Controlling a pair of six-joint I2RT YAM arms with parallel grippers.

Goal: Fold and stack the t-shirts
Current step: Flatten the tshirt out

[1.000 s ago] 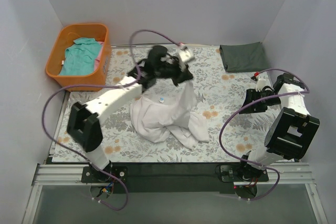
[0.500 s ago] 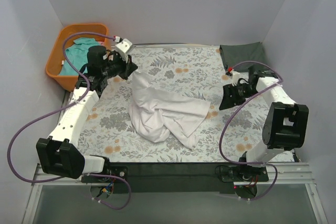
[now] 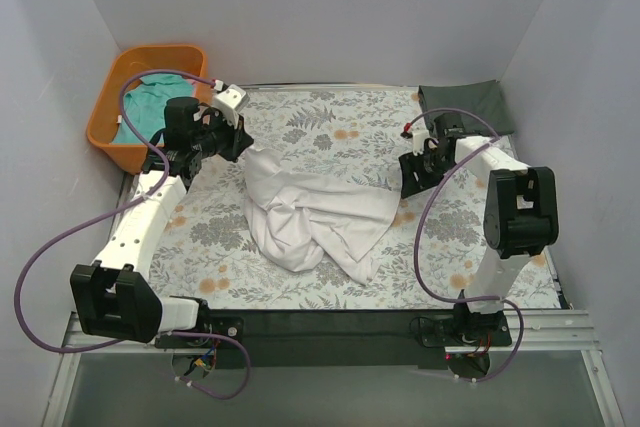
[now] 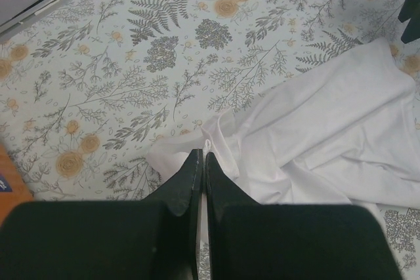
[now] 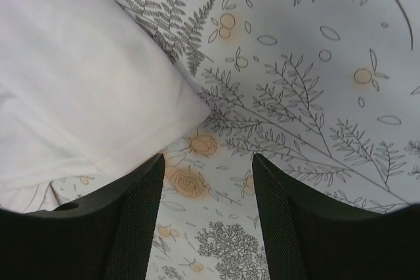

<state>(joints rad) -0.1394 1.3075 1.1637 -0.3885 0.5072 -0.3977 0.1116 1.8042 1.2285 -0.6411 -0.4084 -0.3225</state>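
Observation:
The white t-shirt [image 3: 315, 212] lies crumpled in the middle of the floral cover. My left gripper [image 3: 242, 142] is shut on its back left edge; in the left wrist view the jaws [image 4: 201, 155] pinch a fold of the white cloth [image 4: 328, 122]. My right gripper [image 3: 408, 183] is open and empty, low over the cover just beside the shirt's right corner [image 5: 85, 83]; its fingertips [image 5: 154, 168] straddle bare floral cover. A dark grey-green t-shirt [image 3: 462, 107] lies folded at the back right. A teal t-shirt [image 3: 150, 109] lies in the basket.
An orange basket [image 3: 150, 52] stands at the back left, off the table's corner. White walls enclose the table on three sides. The floral cover [image 3: 330, 122] shows behind the white shirt. Purple cables loop beside both arms.
My left gripper has swung from the middle to the back left, dragging the white shirt's edge with it; the shirt has dropped flatter. My right gripper has moved in to the shirt's right corner.

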